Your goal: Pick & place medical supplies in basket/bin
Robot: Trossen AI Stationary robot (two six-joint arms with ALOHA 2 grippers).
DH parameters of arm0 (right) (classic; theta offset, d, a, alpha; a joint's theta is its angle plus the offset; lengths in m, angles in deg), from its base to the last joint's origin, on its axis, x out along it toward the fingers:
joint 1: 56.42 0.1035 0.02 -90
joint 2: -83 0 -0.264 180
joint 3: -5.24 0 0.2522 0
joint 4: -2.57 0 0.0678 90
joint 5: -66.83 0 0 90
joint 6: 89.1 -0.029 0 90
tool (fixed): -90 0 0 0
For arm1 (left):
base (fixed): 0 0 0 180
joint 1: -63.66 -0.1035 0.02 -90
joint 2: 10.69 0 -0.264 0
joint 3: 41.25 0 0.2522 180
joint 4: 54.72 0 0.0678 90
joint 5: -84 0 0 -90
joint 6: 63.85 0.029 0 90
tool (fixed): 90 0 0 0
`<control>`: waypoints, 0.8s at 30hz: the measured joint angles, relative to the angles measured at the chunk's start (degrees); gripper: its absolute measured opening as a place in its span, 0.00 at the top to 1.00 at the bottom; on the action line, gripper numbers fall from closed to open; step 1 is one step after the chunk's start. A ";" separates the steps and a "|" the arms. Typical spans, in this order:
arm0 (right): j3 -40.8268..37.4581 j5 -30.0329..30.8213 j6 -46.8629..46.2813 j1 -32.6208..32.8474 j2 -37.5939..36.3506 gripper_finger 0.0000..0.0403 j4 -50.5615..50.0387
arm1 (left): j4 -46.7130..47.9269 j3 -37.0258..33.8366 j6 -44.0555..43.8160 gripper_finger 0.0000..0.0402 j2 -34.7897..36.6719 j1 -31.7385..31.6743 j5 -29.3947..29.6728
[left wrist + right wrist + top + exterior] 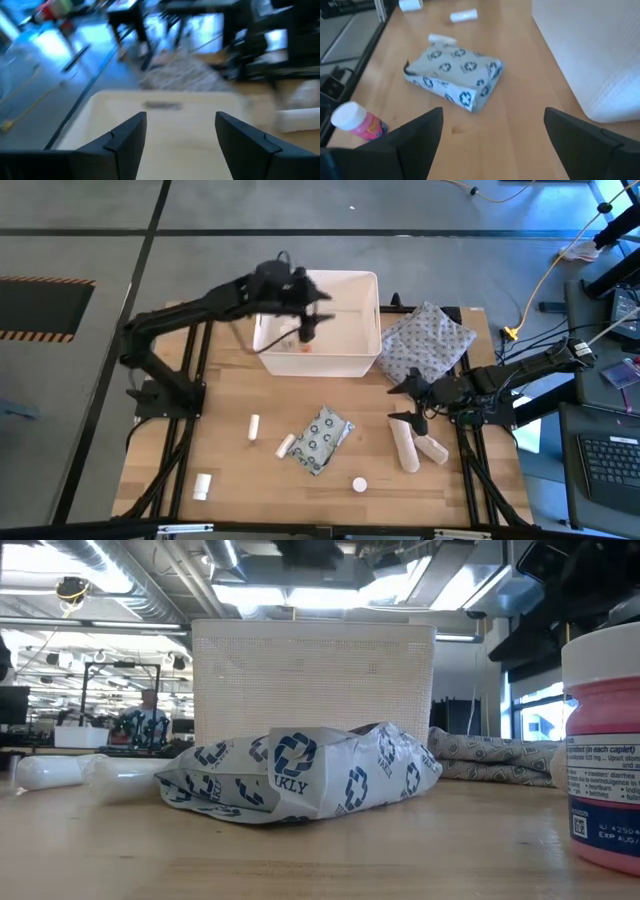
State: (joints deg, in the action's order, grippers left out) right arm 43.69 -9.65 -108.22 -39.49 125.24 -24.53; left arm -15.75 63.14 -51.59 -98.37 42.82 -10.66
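Observation:
The white bin (345,290) stands at the table's far middle; a small orange and white item (300,346) lies inside it. My left gripper (306,330) hangs open and empty over the bin's inside (180,145). My right gripper (405,402) is open and empty, well above the table right of the grey dotted packet (320,438), which lies flat (455,80). Two cream gauze rolls (405,448) lie just near of my right gripper. Two tiny white tubes (254,425) lie left of the packet. A pill bottle (359,484) stands near the front edge and also shows in the right wrist view (357,122).
A grey patterned cloth pouch (425,345) lies right of the bin, beside my right arm. A white bottle (203,485) lies at the front left. Bare wood lies between the bin and the packet. A person (148,720) shows in the room beyond the table.

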 joint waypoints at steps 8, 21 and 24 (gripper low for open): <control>0.00 -1.58 3.24 0.01 0.00 0.14 0.93 | -20.69 -27.65 -4.18 0.43 18.21 8.90 -0.22; 0.11 -7.61 8.02 0.74 5.56 0.14 21.91 | -42.39 -57.15 -7.07 0.43 44.46 25.37 0.64; 3.28 -7.63 8.56 1.54 10.70 0.14 22.33 | -43.11 -59.94 -7.15 0.43 47.69 27.79 1.78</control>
State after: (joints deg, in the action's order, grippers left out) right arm 46.96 -17.28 -99.66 -37.95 135.94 -2.20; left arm -58.85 3.20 -58.74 -50.68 70.61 -8.88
